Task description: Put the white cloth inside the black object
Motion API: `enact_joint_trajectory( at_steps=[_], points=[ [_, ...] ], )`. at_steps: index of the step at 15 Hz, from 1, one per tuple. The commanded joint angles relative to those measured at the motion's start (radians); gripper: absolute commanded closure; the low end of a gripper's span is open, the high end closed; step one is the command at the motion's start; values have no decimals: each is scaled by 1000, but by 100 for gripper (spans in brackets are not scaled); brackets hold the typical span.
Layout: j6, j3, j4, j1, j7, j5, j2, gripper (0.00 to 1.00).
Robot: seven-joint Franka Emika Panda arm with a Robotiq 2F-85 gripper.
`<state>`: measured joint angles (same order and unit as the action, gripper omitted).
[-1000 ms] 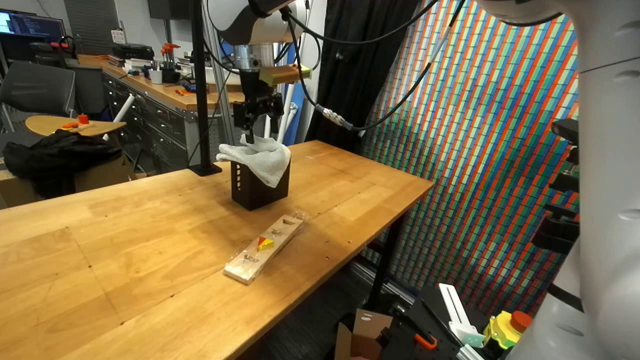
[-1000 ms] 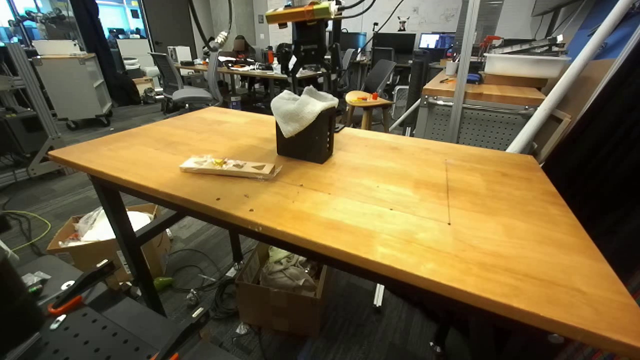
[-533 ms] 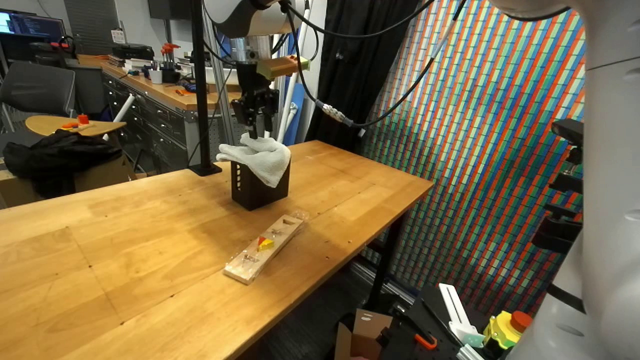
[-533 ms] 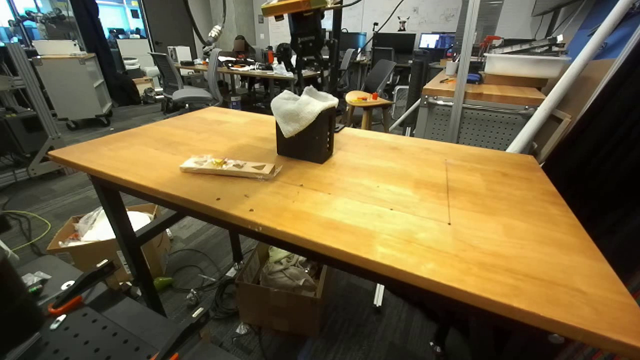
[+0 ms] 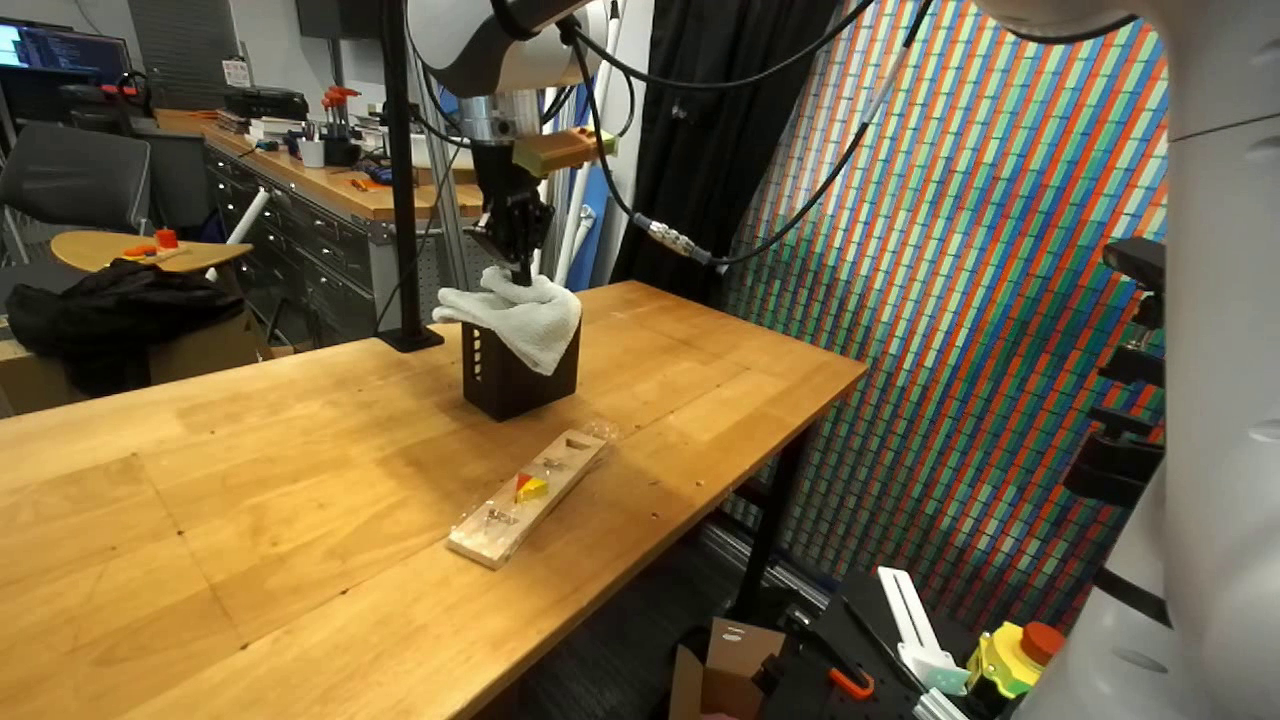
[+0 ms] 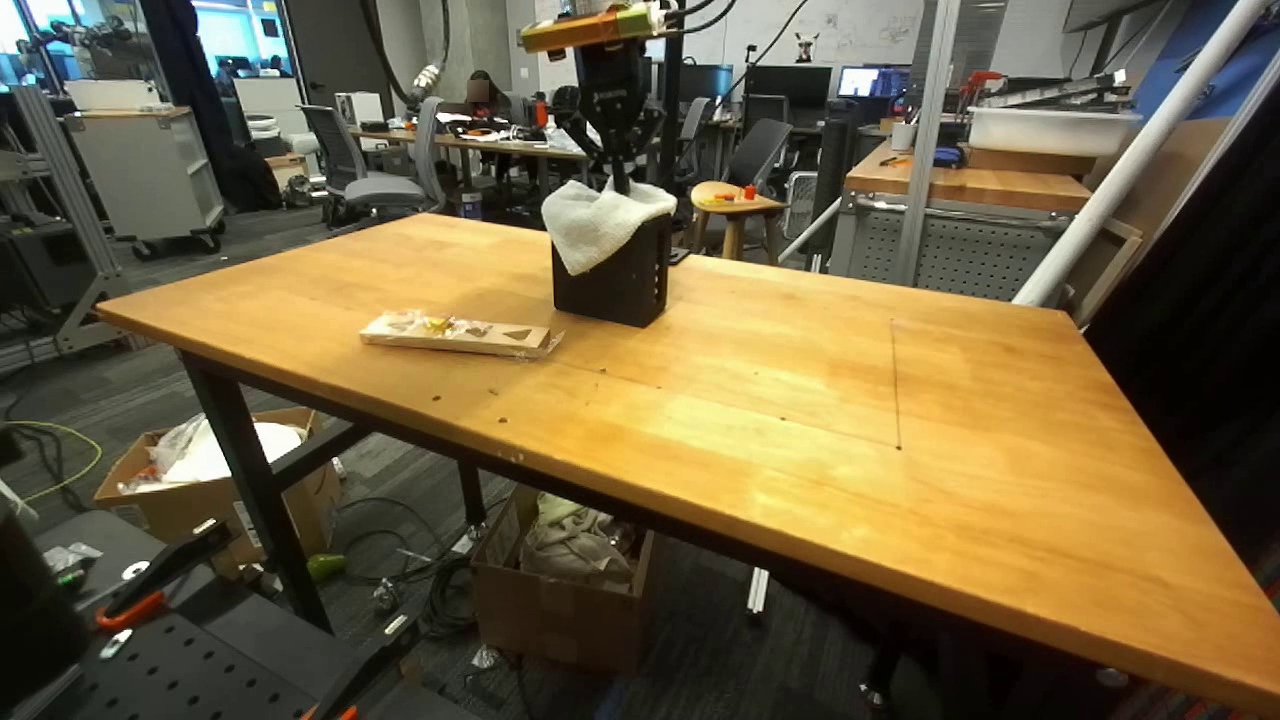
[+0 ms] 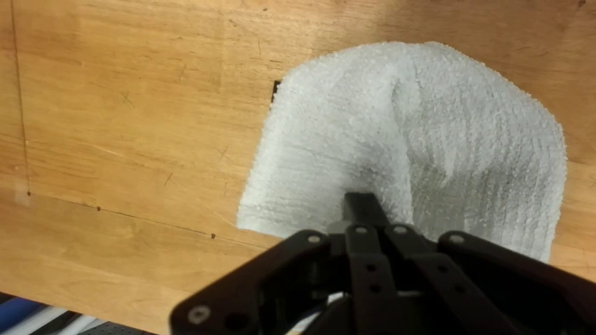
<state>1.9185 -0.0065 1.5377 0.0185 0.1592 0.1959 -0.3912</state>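
The white cloth (image 5: 530, 325) lies draped over the top of the black object (image 5: 508, 378), an upright box on the table with holes in one side. One corner of the cloth hangs down over the outside of the box, as both exterior views show. From the wrist, the cloth (image 7: 326, 116) covers nearly all of the box; just a dark sliver of its edge shows. My gripper (image 7: 359, 197) is shut, fingers together, with no cloth visible between them. Its tips (image 6: 620, 186) point down at the middle of the cloth's top; whether they press on it I cannot tell.
A wrapped wooden board (image 5: 528, 500) with a red and yellow piece lies on the table (image 5: 300, 480) beside the box. A black post (image 5: 398, 200) rises at the table edge near the arm. Cardboard boxes (image 6: 565, 610) stand on the floor below.
The gripper's fingers have come together from wide apart. Its body tilted and rose a little, then came down over the cloth. The cloth and box look almost the same.
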Motion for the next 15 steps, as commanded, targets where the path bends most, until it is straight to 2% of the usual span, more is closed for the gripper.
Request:
enact_joint_trajectory(
  at_steps=[1,15],
  points=[
    [35,1,19,5,-2,-24,-1,100],
    [29,8,2,65,46,-187,-106,100]
  ],
)
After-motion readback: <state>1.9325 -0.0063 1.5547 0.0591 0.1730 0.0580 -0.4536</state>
